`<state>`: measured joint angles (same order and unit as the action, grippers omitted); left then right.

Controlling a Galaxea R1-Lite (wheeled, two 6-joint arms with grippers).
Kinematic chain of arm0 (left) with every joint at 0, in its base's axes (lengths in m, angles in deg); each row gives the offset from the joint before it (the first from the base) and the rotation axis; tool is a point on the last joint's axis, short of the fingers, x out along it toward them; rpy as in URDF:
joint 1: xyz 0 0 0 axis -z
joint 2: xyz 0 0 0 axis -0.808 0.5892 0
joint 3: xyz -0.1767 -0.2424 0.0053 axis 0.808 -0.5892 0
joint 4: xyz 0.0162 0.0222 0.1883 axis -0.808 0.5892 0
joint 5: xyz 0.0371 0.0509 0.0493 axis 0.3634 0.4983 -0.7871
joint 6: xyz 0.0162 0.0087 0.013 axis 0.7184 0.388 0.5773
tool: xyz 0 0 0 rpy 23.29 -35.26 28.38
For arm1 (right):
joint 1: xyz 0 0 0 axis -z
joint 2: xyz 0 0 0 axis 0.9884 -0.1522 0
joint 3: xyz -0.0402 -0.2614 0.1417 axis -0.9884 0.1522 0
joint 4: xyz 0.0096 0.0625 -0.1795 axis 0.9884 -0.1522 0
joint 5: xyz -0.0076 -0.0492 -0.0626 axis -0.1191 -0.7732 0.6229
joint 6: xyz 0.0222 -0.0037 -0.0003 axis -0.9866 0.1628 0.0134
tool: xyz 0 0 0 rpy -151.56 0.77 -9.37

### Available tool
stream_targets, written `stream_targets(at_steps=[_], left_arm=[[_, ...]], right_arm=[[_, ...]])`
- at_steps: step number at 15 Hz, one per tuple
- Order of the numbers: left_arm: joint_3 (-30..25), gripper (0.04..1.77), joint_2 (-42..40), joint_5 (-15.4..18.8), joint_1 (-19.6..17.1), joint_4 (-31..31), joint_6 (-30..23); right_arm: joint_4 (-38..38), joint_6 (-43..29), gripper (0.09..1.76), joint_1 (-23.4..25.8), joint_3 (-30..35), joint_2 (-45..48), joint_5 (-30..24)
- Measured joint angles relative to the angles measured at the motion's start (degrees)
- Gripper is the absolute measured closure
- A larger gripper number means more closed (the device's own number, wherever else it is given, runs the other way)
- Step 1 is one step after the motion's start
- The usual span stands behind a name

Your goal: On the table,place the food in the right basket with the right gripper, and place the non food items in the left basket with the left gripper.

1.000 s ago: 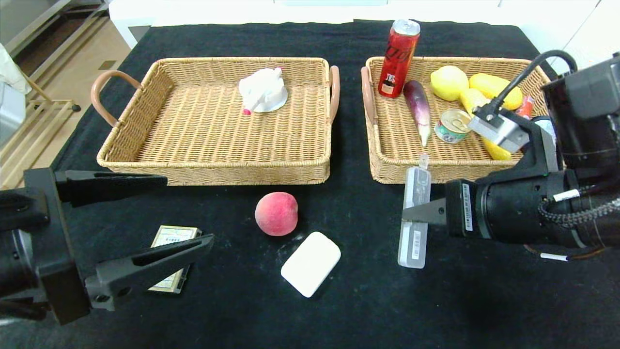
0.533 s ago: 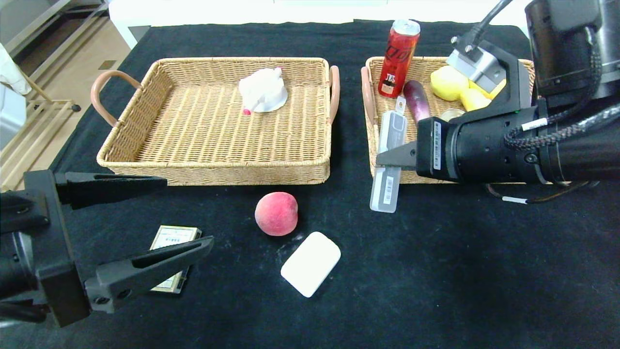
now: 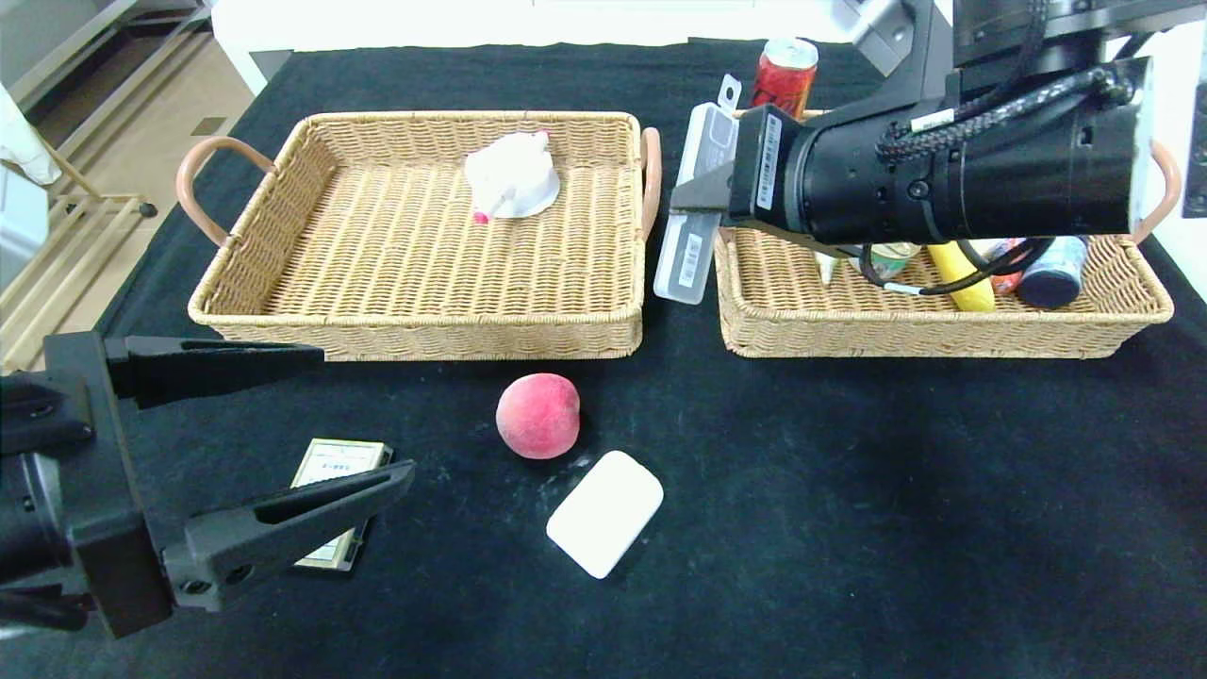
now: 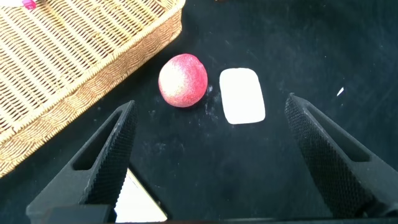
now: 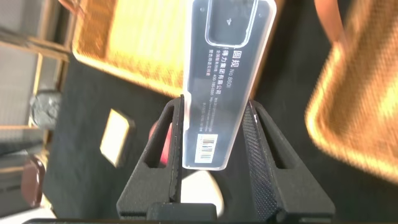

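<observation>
My right gripper point(image 3: 702, 193) is shut on a clear plastic case point(image 3: 686, 264) and holds it in the air over the gap between the two wicker baskets; the right wrist view shows the case point(image 5: 227, 62) clamped between the jaws point(image 5: 214, 102). A peach point(image 3: 537, 415) and a white soap-like bar point(image 3: 605, 512) lie on the black table in front of the baskets, also in the left wrist view point(image 4: 183, 81) point(image 4: 242, 95). My left gripper point(image 3: 363, 410) is open and empty at the front left, above a small card box point(image 3: 330, 462).
The left basket point(image 3: 415, 330) holds a white object point(image 3: 512, 177). The right basket point(image 3: 943, 335) holds a red can point(image 3: 783, 75), a yellow item point(image 3: 957, 278) and other food, mostly hidden by my right arm.
My right gripper has lifted the clear case from the table in front of the right basket and carried it up and left to the gap between the baskets. The left arm has not moved.
</observation>
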<state>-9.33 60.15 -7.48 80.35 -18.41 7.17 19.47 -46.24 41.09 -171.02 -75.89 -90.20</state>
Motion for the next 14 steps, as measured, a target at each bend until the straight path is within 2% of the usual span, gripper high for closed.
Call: stream_targets(at_steps=[2, 4, 14], left_arm=[[0.00, 0.09, -0.06, 0.00, 0.00, 0.00, -0.02], [0.00, 0.09, -0.09, 0.00, 0.00, 0.00, -0.02], [-0.10, 0.09, -0.02, 0.02, 0.00, -0.24, 0.05]], right_arm=[[0.33, 0.61, 1.17, -0.17, -5.41, -3.25, -0.07], [3.63, 2.93, 1.17, -0.90, -7.64, -6.05, -0.74], [13.30, 13.24, 1.17, -2.69, -8.24, -12.17, -0.55]])
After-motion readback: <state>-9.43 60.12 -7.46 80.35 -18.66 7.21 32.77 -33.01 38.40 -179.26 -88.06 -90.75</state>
